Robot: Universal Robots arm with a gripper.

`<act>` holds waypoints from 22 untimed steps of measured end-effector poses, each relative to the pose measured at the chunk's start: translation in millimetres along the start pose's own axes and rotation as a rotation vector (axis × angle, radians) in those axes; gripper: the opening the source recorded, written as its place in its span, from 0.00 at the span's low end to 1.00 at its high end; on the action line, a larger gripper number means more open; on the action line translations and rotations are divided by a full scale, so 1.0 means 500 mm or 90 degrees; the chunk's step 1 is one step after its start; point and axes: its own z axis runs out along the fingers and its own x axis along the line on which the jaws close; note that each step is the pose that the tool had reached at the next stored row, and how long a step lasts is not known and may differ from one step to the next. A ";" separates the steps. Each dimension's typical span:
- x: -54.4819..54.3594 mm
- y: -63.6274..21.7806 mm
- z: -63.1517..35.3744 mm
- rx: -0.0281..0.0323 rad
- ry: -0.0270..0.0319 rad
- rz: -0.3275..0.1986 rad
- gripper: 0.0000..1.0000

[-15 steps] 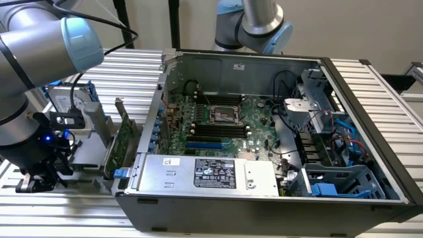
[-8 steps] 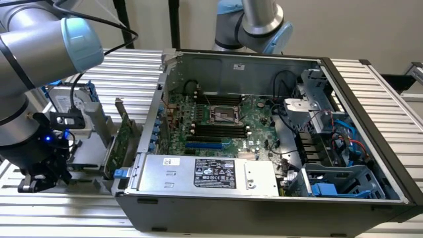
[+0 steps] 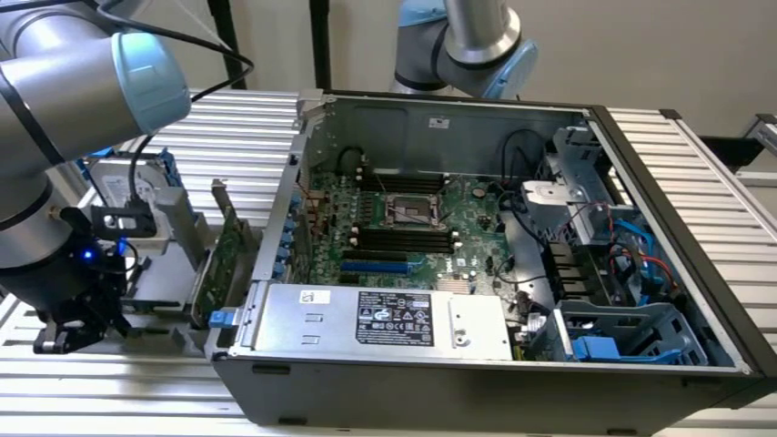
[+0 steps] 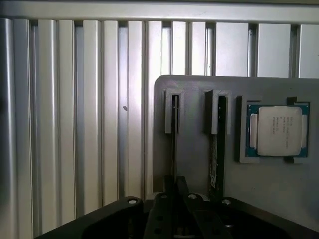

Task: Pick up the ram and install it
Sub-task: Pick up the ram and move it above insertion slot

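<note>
Thin ram point(image 4: 218, 144) stands on edge in gray holder point(image 4: 194, 164) slot, beside silver chip point(image 4: 279, 130). Robot gripper point(image 4: 175, 188) close to holder; cannot tell how wide it is. Best: line up straight over ram, grab middle, no tilt.

Open computer case point(image 3: 486, 391) on a slatted metal table point(image 3: 243, 118), motherboard point(image 3: 413, 228) inside, labelled power supply point(image 3: 382, 319) along its near wall, green expansion card point(image 3: 225, 264) upright just beside the case, gripper point(image 3: 67, 337) low near the table's edge on the exterior view's left.
</note>
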 end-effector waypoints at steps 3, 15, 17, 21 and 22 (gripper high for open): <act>0.000 0.000 0.000 0.0001 -0.0001 0.001 0.00; 0.000 0.000 0.000 0.0003 -0.0003 0.012 0.00; 0.000 0.000 0.000 0.0004 -0.0004 0.017 0.00; 0.000 0.000 0.000 0.0005 -0.0005 0.022 0.00; 0.000 0.000 0.000 0.0005 -0.0005 0.022 0.00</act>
